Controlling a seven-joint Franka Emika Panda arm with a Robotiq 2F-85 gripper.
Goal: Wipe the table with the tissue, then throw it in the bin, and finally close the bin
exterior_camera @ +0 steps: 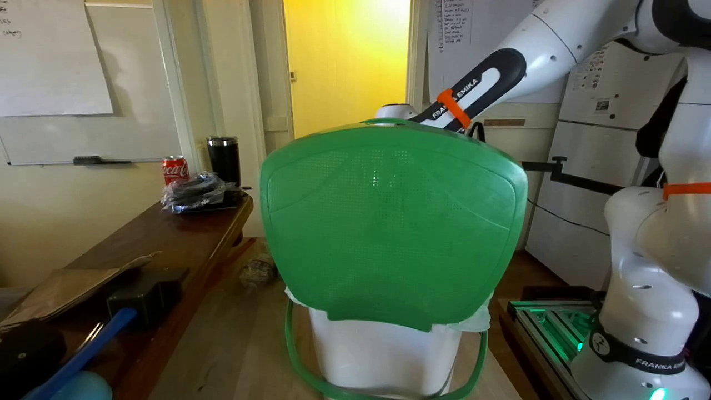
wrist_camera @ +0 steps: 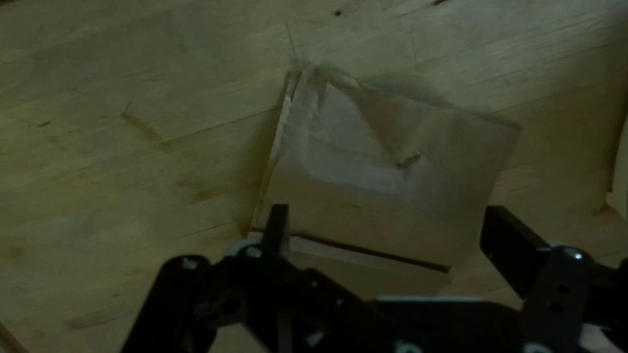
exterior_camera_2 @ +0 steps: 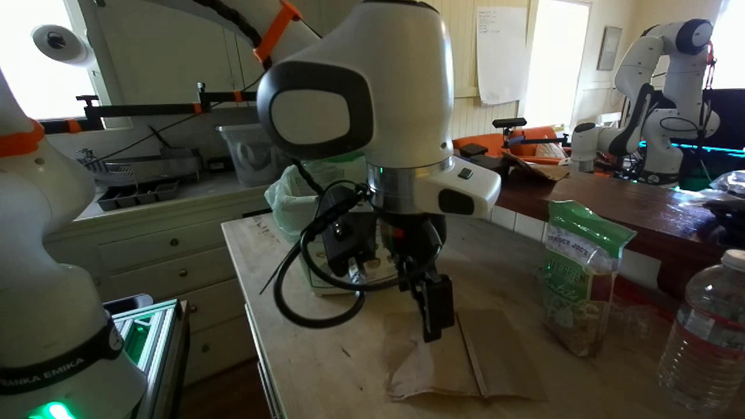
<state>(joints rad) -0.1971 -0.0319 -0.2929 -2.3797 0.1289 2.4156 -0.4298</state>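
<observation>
A pale wooden table point(exterior_camera_2: 326, 372), scuffed and stained, runs beside a dark polished wooden counter point(exterior_camera: 186, 230). Over the table reaches a jointed white robot arm point(exterior_camera_2: 410, 87). The big white plastic bin point(exterior_camera: 383, 355) stands on the table, its broad bright-green lid point(exterior_camera: 394, 222) upright and open, a pale green plastic liner point(exterior_camera_2: 289, 201) draped over its edge. At the arm's end I see the black two-fingered gripper point(wrist_camera: 386, 215), its fingers point(wrist_camera: 505, 240) spread well apart, over a folded, creased brown paper tissue point(exterior_camera_2: 448, 361) that lies flat on the table. Near the tissue a green-topped plastic Trader Joe's bag point(exterior_camera_2: 582, 285) stands upright, and near that, also upright, a clear plastic water bottle point(exterior_camera_2: 707, 337). At the counter's end are a black cylindrical tumbler point(exterior_camera: 224, 161) and, smaller, a red Coca-Cola can point(exterior_camera: 175, 169).
</observation>
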